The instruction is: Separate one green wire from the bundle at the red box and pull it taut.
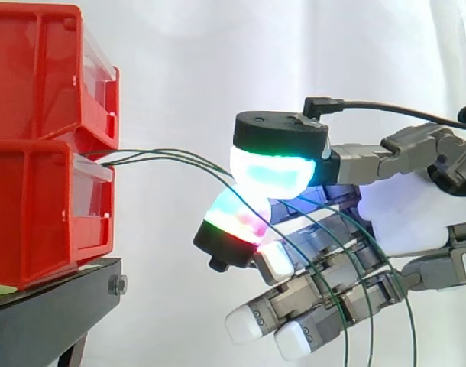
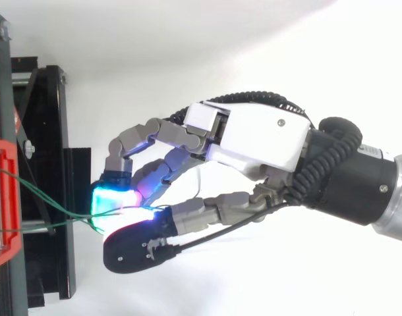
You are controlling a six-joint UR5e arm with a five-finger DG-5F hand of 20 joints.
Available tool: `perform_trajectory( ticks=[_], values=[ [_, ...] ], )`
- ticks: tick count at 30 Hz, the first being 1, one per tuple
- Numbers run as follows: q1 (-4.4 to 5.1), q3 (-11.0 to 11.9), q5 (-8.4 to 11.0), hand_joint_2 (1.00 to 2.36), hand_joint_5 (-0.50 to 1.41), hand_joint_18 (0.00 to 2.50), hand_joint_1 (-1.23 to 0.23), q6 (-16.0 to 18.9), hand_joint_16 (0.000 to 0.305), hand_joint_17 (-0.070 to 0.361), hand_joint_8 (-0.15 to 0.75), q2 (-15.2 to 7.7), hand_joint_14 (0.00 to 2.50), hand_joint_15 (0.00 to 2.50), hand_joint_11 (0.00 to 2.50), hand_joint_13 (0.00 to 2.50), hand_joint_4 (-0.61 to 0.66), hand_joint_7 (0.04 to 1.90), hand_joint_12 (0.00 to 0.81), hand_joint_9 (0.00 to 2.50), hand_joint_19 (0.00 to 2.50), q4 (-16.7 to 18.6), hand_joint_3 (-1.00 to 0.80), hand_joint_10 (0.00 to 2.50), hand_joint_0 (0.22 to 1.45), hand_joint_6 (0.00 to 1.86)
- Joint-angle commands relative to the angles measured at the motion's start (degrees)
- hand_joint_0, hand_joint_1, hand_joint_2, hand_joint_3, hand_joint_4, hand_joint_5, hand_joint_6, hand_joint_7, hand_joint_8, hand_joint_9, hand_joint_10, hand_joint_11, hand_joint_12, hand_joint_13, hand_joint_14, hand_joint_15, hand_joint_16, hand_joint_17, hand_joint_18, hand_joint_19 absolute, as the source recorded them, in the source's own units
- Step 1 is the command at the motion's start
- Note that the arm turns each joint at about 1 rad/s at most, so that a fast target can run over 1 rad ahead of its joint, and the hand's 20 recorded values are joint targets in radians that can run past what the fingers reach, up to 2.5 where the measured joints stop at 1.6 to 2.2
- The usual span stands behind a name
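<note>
**Hand pinching green wire just off the red box**

We see the hand (image 1: 401, 218) reaching in from the right, with two glowing pads (image 1: 271, 170) closed against each other on the green wires (image 1: 164, 155). The other fingers hang half-curled below, holding nothing. We cannot tell whether the pinch holds one strand or several. In the top view, two strands converge at the pads.

The wires come out of the gap between the stacked bins of the red box (image 1: 34, 214) and run in a shallow arc to the pinch. Beyond it, loose strands drape down across the lower fingers and off the bottom edge.

We judge the wire to be very light, thin and limp, with a smooth jacket that may slip between soft pads. It should bend freely and resist only once the slack is gone. A firm fingertip pinch near the box, where the strands fan apart, looks like the best place to single one out. Any pull should be gentle, since we cannot see how the wire is anchored inside the box.

The bins are glossy moulded plastic with clear fronts. They sit on a matt black stand (image 1: 57, 306) before a soft white curtain (image 1: 218, 61).
</note>
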Motion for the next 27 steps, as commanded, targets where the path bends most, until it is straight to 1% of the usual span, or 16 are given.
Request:
perform_trajectory(
  ticks=[1, 3, 4, 5, 6, 7, 8, 10, 14, 17, 18, 19, 20, 22, 25, 27],
  values=[
    [0.01, -0.1, 0.0, 1.0, -0.18, 0.69, -0.86, 0.1, 0.048, 0.108, 0.256, 0.1, 0.01, 0.32, 0.72, 0.71, 0.05, 1.05, 0.351, 0.94, 0.38, 0.0, -0.49, 0.02, 0.71, 0.91],
    [0.01, -0.1, 0.0, 1.0, -0.18, 0.69, -0.86, 0.3, 0.048, 0.108, 0.253, 0.1, 0.01, 0.33, 0.72, 0.71, 0.07, 1.04, 0.349, 0.94, 0.38, 0.0, -0.5, 0.02, 0.7, 0.91],
    [0.01, -0.1, 0.0, 1.0, -0.18, 0.69, -0.85, 0.5, 0.048, 0.107, 0.252, 0.0, 0.01, 0.33, 0.72, 0.71, 0.1, 1.06, 0.348, 0.94, 0.38, -0.1, -0.5, 0.02, 0.68, 0.91],
    [0.01, -0.1, 0.0, 1.0, -0.18, 0.69, -0.83, 0.5, 0.048, 0.107, 0.25, 0.0, 0.01, 0.33, 0.73, 0.71, 0.1, 1.06, 0.348, 0.95, 0.39, -0.1, -0.5, 0.02, 0.67, 0.9],
    [0.01, 0.0, 0.0, 1.0, -0.17, 0.69, -0.8, 0.6, 0.048, 0.107, 0.254, 0.1, 0.01, 0.33, 0.73, 0.71, 0.11, 1.05, 0.349, 0.96, 0.4, -0.1, -0.5, 0.02, 0.63, 0.9],
    [-0.07, 0.0, 0.0, 1.0, -0.17, 0.7, -0.73, 0.8, 0.049, 0.109, 0.263, 0.1, 0.01, 0.33, 0.73, 0.72, 0.12, 1.06, 0.357, 0.98, 0.41, -0.2, -0.5, 0.02, 0.56, 0.9],
    [-0.16, 0.0, 0.0, 1.0, -0.17, 0.71, -0.71, 0.8, 0.049, 0.111, 0.264, 0.1, 0.01, 0.34, 0.73, 0.73, 0.13, 1.05, 0.363, 0.98, 0.42, -0.3, -0.5, 0.02, 0.55, 0.9],
    [-0.16, -0.1, 0.0, 1.0, -0.17, 0.73, -0.62, 0.8, 0.053, 0.118, 0.285, 0.1, 0.01, 0.34, 0.72, 0.74, 0.14, 1.04, 0.379, 1.0, 0.42, -0.5, -0.5, 0.02, 0.51, 0.9],
    [-0.25, 0.0, -0.09, 1.0, -0.17, 0.75, -0.55, 0.8, 0.055, 0.124, 0.292, 0.1, 0.01, 0.34, 0.69, 0.76, 0.14, 1.03, 0.389, 1.02, 0.43, -1.1, -0.5, 0.02, 0.48, 0.89],
    [-0.43, 0.0, -0.35, 1.0, -0.16, 0.72, -0.59, 0.8, 0.052, 0.116, 0.282, 0.3, 0.01, 0.35, 0.71, 0.75, 0.14, 1.06, 0.377, 1.02, 0.44, -1.2, -0.5, 0.02, 0.53, 0.88],
    [-0.43, 0.0, -0.44, 1.0, -0.17, 0.71, -0.63, 0.8, 0.05, 0.113, 0.28, 0.3, 0.01, 0.35, 0.72, 0.75, 0.13, 1.09, 0.369, 1.01, 0.45, -1.2, -0.5, 0.02, 0.56, 0.88],
    [-0.51, -0.1, -0.53, 1.0, -0.17, 0.71, -0.66, 0.8, 0.049, 0.111, 0.276, 0.6, 0.01, 0.35, 0.72, 0.74, 0.13, 1.1, 0.365, 1.01, 0.45, -1.5, -0.44, 0.02, 0.58, 0.88],
    [-0.51, 0.0, -0.44, 1.01, -0.17, 0.71, -0.66, 0.7, 0.049, 0.111, 0.274, 0.6, 0.01, 0.34, 0.72, 0.74, 0.12, 1.11, 0.367, 1.01, 0.45, -1.5, -0.43, 0.02, 0.58, 0.88],
    [-0.51, 0.0, -0.44, 1.01, -0.17, 0.71, -0.72, 0.8, 0.049, 0.111, 0.276, 0.7, 0.01, 0.35, 0.73, 0.74, 0.11, 1.14, 0.362, 1.01, 0.45, -1.9, -0.31, 0.02, 0.6, 0.88],
    [-0.6, -0.1, -0.53, 1.02, -0.17, 0.71, -0.75, 0.8, 0.049, 0.111, 0.276, 0.7, 0.01, 0.34, 0.73, 0.74, 0.07, 1.16, 0.363, 1.0, 0.45, -2.6, -0.22, 0.02, 0.6, 0.9],
    [-0.69, 0.0, -0.53, 1.02, -0.17, 0.71, -0.76, 0.8, 0.049, 0.11, 0.275, 0.7, 0.01, 0.35, 0.73, 0.74, 0.05, 1.16, 0.362, 0.99, 0.44, -2.7, -0.2, 0.02, 0.61, 0.9]
  ],
)
